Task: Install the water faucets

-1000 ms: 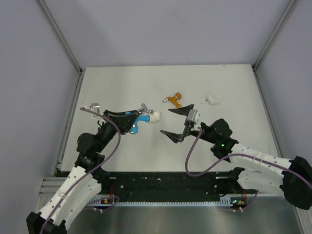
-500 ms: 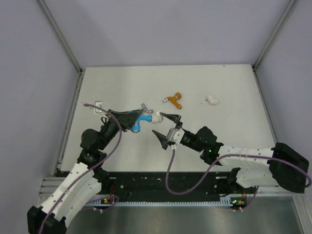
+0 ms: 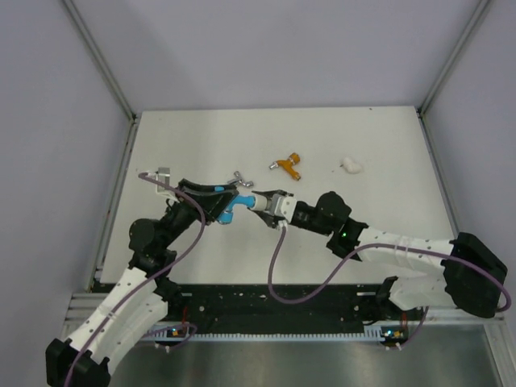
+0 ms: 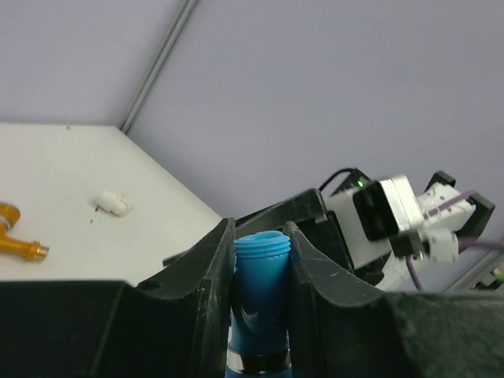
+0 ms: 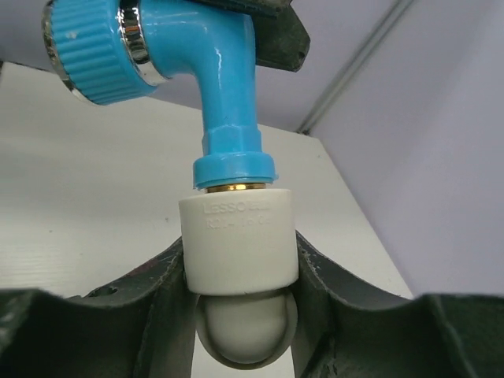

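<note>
The blue faucet (image 5: 224, 87) looks to me like glossy moulded plastic. Its cap is ribbed, with a mirror-bright chrome ring (image 5: 134, 49) behind it and a thin brass band (image 5: 235, 187) at the thread. The white elbow fitting (image 5: 239, 236) is smooth satin plastic with raised lettering. On the right gripper (image 5: 240, 268) I see fingers (image 5: 150, 323) of matt black plastic. Those of the left gripper (image 4: 260, 276) look grainy and scuffed pale along their edges. The table (image 3: 379, 218) is matt white.
</note>
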{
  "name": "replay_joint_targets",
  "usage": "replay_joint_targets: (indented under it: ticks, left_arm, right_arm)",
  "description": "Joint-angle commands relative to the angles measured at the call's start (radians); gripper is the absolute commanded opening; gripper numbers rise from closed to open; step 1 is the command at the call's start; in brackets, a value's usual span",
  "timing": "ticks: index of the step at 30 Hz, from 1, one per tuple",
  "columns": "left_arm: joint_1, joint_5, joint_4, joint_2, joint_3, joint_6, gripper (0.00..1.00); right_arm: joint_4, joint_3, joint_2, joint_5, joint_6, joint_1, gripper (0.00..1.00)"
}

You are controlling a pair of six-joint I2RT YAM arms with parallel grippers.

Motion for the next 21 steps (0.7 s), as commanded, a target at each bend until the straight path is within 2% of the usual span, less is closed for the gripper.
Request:
replay_joint_targets:
  ticks: [1,2,4,6,9,10,11,12,14,18,19,21]
  left_arm:
    - [-0.004,0.211,0.205,-0.022,0.017,0.171,0.00]
    - [-0.004,0.237,0.228,-0.030,0.003,0.205,0.00]
    - [-0.002,0.300,0.285,-0.048,-0.028,0.263,0.00]
    - [-0.004,0.361,0.360,-0.054,-0.054,0.294,0.00]
    - [-0.002,0.394,0.371,-0.056,-0.057,0.311,0.00]
    - [-0.004,0.394,0.378,-0.053,-0.058,0.305,0.00]
    - [-0.004,0.383,0.389,-0.056,-0.063,0.291,0.00]
    - [-0.004,0.362,0.392,-0.058,-0.066,0.284,0.00]
    - [-0.004,0.308,0.369,-0.067,-0.069,0.262,0.00]
    - [-0.004,0.124,0.169,-0.120,-0.057,0.253,0.00]
    - [-0.004,0.059,0.106,-0.142,-0.055,0.248,0.00]
    - [-0.002,-0.073,0.015,-0.171,-0.054,0.204,0.00]
  right_arm:
    - [-0.135,0.093,-0.065,-0.416,0.326,-0.110,0.17]
    - [-0.137,0.104,-0.067,-0.469,0.386,-0.130,0.14]
    - [-0.193,0.142,-0.058,-0.542,0.462,-0.154,0.01]
    - [-0.285,0.203,-0.030,-0.627,0.527,-0.174,0.00]
    - [-0.356,0.283,0.019,-0.760,0.643,-0.194,0.00]
    - [-0.376,0.300,0.025,-0.759,0.656,-0.194,0.10]
    - [-0.391,0.305,0.025,-0.733,0.655,-0.194,0.26]
    - [-0.402,0.300,0.015,-0.695,0.635,-0.194,0.33]
    - [-0.396,0.261,-0.027,-0.576,0.583,-0.193,0.56]
    - [-0.300,0.140,-0.142,-0.377,0.523,-0.194,0.80]
    - [-0.266,0.110,-0.175,-0.345,0.511,-0.194,0.98]
    - [-0.194,0.045,-0.229,-0.276,0.460,-0.191,0.99]
